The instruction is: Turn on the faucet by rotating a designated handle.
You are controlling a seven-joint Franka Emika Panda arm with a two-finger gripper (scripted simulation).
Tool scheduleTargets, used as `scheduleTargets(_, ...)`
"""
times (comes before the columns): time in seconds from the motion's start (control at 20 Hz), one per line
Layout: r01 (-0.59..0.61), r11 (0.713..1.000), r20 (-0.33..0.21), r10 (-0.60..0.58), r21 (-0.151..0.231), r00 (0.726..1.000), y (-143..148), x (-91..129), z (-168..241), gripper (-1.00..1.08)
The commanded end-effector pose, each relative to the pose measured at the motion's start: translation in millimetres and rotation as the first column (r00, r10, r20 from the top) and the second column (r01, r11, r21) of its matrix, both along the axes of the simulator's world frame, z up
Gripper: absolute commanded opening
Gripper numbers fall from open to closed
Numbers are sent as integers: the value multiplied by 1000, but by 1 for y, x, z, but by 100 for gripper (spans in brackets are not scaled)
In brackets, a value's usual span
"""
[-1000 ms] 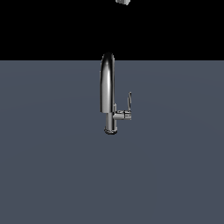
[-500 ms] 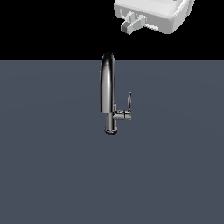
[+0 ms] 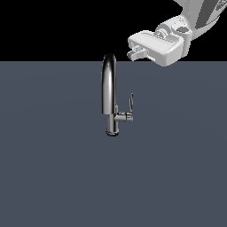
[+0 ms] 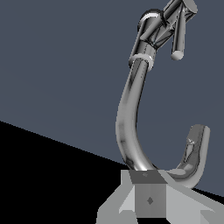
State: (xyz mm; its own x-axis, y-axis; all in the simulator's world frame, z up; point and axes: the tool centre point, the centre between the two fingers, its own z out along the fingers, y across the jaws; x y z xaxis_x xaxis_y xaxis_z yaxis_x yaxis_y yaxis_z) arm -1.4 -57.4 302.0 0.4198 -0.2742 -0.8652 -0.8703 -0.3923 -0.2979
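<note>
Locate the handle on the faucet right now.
In the exterior view, the handle stands upright on the exterior view's right of the faucet, on a short stub near the base, well below the pincer.

- The white arm reaches in from the exterior view's upper right corner, its wrist angled down toward the exterior view's left.
- The hand (image 3: 134,54) hangs in the air, holding nothing.
- Its fingers (image 3: 138,53) look pressed together, though the gap is hard to judge.
</note>
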Motion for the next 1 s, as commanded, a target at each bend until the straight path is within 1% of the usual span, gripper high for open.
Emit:
scheduleTargets(0.0,58,997,-54,-55,54,997,-4,9,-19,-100)
scheduleTargets(0.1,107,990,-100,-98,95,990,-7,15,-35,-100)
scheduleTargets(0.25,183,972,-172,-157,150,972,-11,23,-59,-100)
scheduleTargets(0.45,275,939,-260,-218,206,941,-13,30,-89,-100)
scheduleTargets(0.7,362,898,-344,-267,250,900,-13,33,-118,-100)
scheduleTargets(0.95,414,868,-395,-292,272,871,-11,35,-135,-100)
